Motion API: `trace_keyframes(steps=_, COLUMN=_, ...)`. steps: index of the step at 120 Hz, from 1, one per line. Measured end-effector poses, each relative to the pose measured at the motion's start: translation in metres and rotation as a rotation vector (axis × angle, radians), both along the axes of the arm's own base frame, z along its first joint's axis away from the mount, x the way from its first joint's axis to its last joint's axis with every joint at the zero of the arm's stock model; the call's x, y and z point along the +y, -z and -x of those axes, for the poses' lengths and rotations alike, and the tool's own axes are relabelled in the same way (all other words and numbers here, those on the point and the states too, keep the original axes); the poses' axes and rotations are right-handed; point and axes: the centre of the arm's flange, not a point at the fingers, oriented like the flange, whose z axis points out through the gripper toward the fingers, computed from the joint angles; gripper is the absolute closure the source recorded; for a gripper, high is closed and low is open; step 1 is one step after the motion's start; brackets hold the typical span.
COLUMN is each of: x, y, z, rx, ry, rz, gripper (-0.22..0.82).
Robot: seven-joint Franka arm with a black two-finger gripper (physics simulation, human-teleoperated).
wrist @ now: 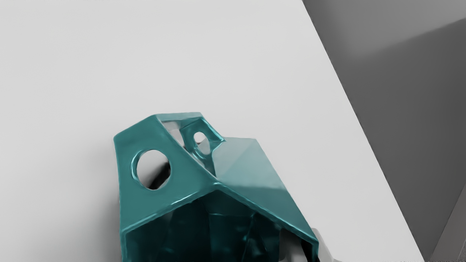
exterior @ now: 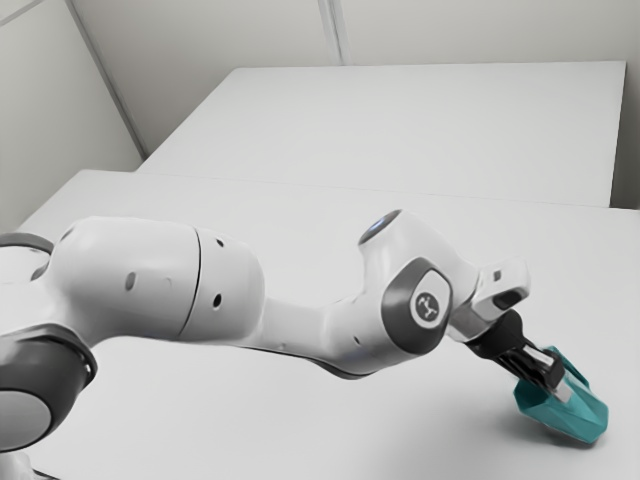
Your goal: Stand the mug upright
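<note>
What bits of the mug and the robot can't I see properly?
- Rest of the mug's rim: cut off by the wrist view's bottom edge.
- Mug's deep inside: too dark, wrist view.
- Mug's side facing the table: hidden by the mug itself, exterior view.
- Arm's base: cut off, exterior view's left.

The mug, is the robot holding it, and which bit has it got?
Yes, the gripper holds the mug by its side wall at the open rim, one finger inside, the other outside.
</note>
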Motion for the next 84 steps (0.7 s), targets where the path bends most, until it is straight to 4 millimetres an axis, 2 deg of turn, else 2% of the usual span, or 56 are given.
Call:
trace_keyframes(steps=32, x=-0.003, y=-0.018, z=-0.002, rx=-0.038, ry=0.003, rz=-0.009, gripper=0.78)
trace_keyframes(steps=42, x=0.003, y=-0.033, z=-0.005, rx=-0.058, ry=-0.005, rz=-0.006, gripper=0.78)
trace_keyframes(steps=65, x=0.041, y=-0.054, z=-0.032, rx=-0.112, ry=-0.056, rz=-0.039, gripper=0.79)
trace_keyframes(steps=84, x=0.096, y=-0.077, z=-0.074, rx=-0.231, ry=-0.085, rz=-0.151, gripper=0.79)
